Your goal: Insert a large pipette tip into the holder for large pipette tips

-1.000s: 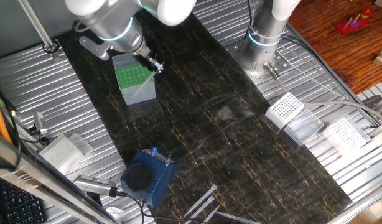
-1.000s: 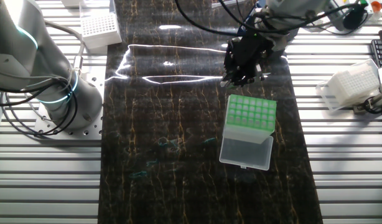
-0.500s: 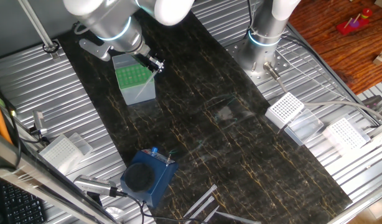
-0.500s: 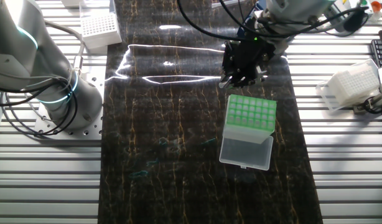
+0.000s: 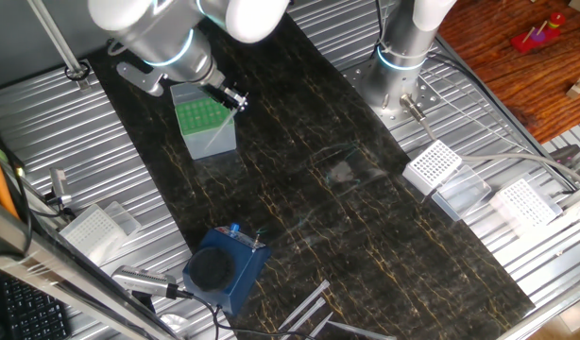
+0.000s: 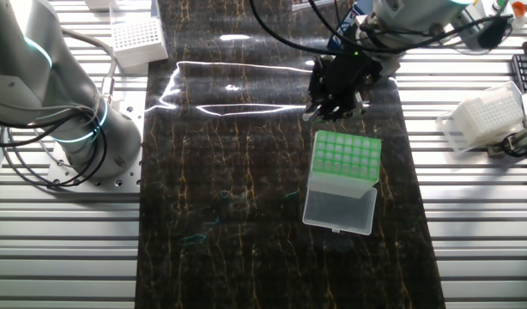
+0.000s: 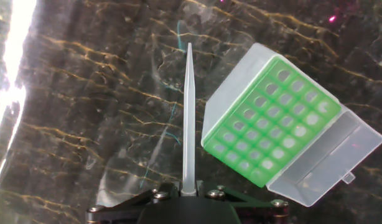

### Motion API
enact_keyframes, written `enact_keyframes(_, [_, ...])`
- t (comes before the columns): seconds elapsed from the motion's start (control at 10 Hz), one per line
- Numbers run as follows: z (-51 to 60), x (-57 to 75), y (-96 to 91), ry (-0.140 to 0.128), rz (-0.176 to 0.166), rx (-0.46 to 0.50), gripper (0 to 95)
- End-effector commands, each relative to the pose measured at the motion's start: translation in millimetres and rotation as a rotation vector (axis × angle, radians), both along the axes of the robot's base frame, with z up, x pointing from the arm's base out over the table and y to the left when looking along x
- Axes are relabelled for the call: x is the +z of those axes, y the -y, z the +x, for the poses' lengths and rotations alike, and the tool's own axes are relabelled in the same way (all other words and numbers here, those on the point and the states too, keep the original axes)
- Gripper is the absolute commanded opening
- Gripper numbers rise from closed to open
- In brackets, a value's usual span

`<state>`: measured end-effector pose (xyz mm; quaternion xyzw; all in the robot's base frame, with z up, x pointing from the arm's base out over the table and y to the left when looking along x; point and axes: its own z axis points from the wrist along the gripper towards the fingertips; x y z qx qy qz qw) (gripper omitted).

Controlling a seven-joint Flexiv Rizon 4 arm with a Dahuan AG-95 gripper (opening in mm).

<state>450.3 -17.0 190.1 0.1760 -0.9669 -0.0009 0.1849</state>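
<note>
A dark marbled mat [image 5: 366, 217] is laid across the ribbed metal table [image 5: 517, 283], and the grey base of a second arm [image 5: 394, 66] is mounted at the table's far side in one fixed view. The working arm [image 5: 158, 33] is seen reaching in over the far end of the mat. The holder for large pipette tips [image 6: 343, 180] is stood on the mat, its green grid facing up and its clear lid folded open beside it. A dark blue block [image 5: 219, 269] with a round black top is placed near the mat's front edge, well apart from the holder. White perforated racks [image 5: 434, 165] are set on the bare metal off the mat. The gripper [image 6: 335, 110] is held just beside the holder's green end, above the mat and not over the grid. In the hand view the jaws are seen drawn narrow around the wide end of the large pipette tip [image 7: 189, 118], which is gripped there and points toward the top of the picture. The tip is shown beside the holder's left edge, not in any hole; whether it touches the box cannot be told.
</note>
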Motion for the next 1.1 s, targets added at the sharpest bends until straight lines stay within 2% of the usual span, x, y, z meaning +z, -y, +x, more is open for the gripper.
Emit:
enact_keyframes(0.1, [-0.8,-0.4,-0.1,0.09,0.019,-0.295,0.0])
enact_keyframes(0.2, [-0.8,-0.4,-0.1,0.109,0.017,-0.324,0.0])
enact_keyframes(0.4, [-0.8,-0.4,-0.1,0.119,0.007,-0.346,0.0])
enact_keyframes(0.7, [-2.7,2.8,9.9,0.123,0.023,-0.281,0.0])
enact_keyframes(0.8, [-6.8,7.2,23.2,0.12,0.033,-0.253,0.0])
enact_keyframes(0.9, [-10.2,10.5,29.3,0.106,0.048,-0.265,0.0])
enact_keyframes(1.0, [-13.2,12.0,30.4,0.071,0.098,-0.299,0.0])
enact_keyframes(1.1, [-13.5,12.8,31.4,0.004,0.137,-0.322,0.0])
